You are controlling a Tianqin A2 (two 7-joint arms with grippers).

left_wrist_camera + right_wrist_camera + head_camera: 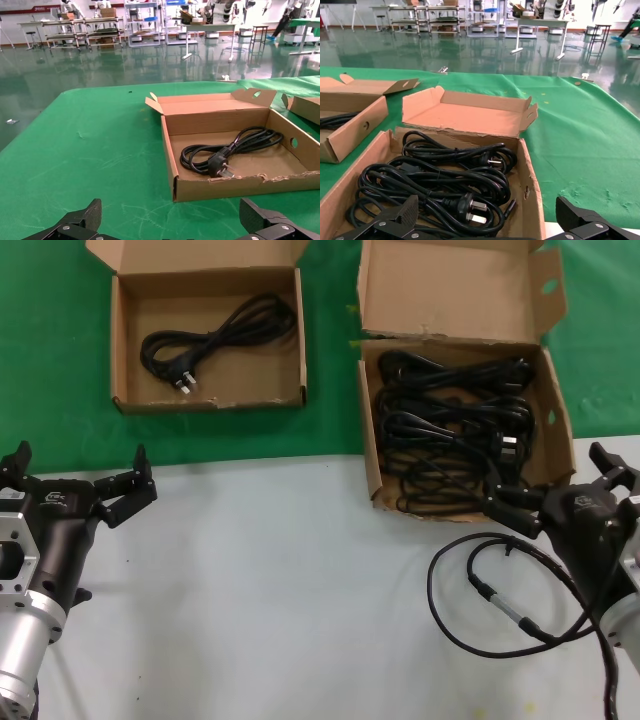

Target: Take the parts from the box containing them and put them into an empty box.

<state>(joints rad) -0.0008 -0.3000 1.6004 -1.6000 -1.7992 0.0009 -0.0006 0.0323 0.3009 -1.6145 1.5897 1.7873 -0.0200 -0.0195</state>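
Observation:
The box with the tall tabbed lid (368, 440) stands at the back right and holds several coiled black power cords (450, 430). The shallow box with the short back flap (210, 400) stands at the back left with one power cord (215, 335) in it. My right gripper (552, 480) is open and empty, just in front of the full box's front right corner. In the right wrist view (486, 205) its jaws stand wide over the cords (445, 180). My left gripper (80, 455) is open and empty at the near left, facing the left box (225, 187) and its cord (225, 152).
A thin looped black cable with a silver connector (500, 590) lies on the grey table in front of the right box, beside my right arm. Green cloth (60, 360) covers the back half of the table under both boxes.

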